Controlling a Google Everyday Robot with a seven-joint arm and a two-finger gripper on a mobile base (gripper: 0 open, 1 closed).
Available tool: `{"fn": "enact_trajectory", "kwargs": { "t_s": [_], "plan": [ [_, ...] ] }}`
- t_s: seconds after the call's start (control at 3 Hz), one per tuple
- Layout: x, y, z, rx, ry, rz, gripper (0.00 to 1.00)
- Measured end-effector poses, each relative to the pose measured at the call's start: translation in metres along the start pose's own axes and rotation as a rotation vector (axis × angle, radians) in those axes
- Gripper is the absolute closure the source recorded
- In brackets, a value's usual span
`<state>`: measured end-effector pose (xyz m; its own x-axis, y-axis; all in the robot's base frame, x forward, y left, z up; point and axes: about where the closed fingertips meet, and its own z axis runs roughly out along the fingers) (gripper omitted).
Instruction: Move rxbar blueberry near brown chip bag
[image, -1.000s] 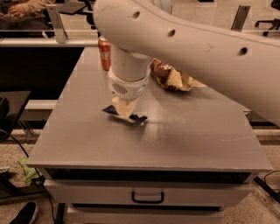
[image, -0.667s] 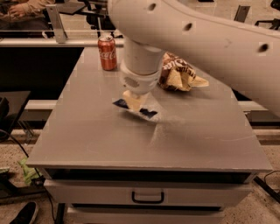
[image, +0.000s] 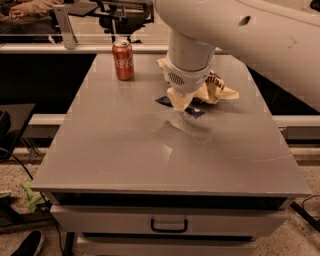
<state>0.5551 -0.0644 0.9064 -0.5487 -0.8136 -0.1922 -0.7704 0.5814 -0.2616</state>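
The gripper (image: 181, 102) is closed on the blue snack bar (image: 195, 112), just beside the brown chip bag (image: 222, 91), so a careless lowering could let the wide wrist push the light bag away.

The rxbar blueberry (image: 196, 112), flat and dark blue, hangs slantwise above the worktop (image: 125, 145), only its two ends visible (the gripper (image: 180, 101) clasps its middle). Just behind it the brown chip bag (image: 218, 90) lies crumpled, its tan-yellow end pointing right.
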Motion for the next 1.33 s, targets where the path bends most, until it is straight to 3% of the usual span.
{"fn": "enact_trajectory", "kwargs": {
  "t_s": [0.33,1.33],
  "plan": [
    [0.011,-0.023,0.003,0.023,0.006,0.017,0.82],
    [0.043,-0.049,0.032,-0.027,0.026,0.034,0.13]
  ]
}}
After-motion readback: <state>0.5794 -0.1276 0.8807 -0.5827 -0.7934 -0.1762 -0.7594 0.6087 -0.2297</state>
